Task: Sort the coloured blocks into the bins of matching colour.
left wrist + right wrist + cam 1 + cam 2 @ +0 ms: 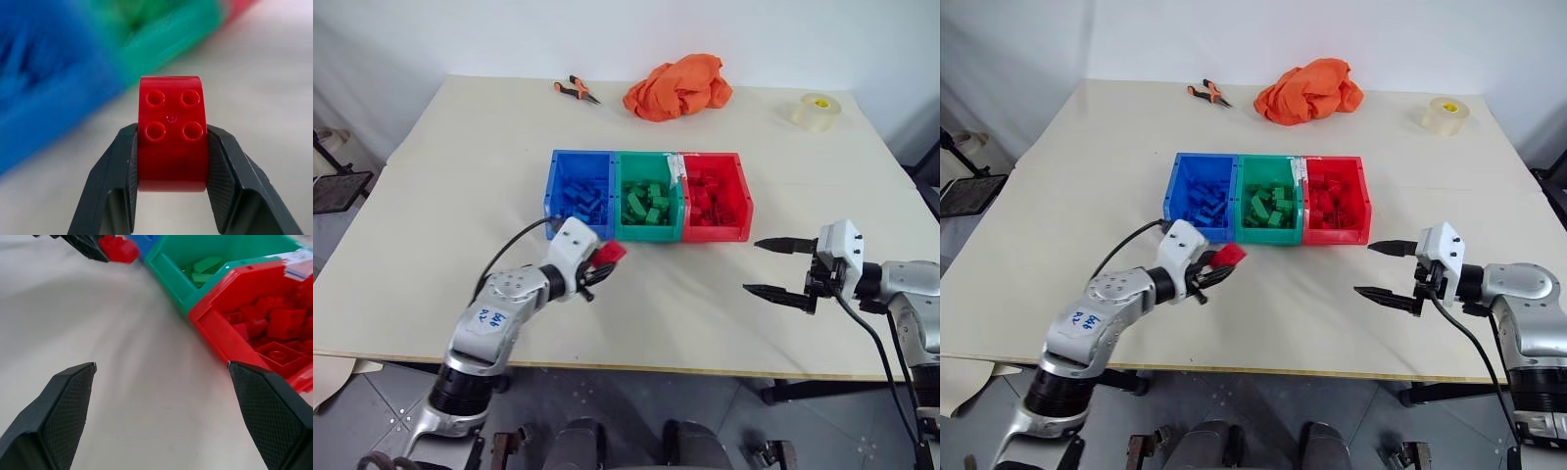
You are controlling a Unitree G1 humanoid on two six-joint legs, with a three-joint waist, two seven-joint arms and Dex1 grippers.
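The left end effector has its two black fingers closed against the sides of a red block, studs facing the wrist camera, held above the bench just in front of the blue bin toward the near edge; the right end effector hangs with fingers spread wide and nothing between them, near the red bin on the side of the bench's right edge; the green bin sits between the other two; blue, green and red bricks fill their matching bins; pliers, an orange cloth and a tape roll lie along the far edge.
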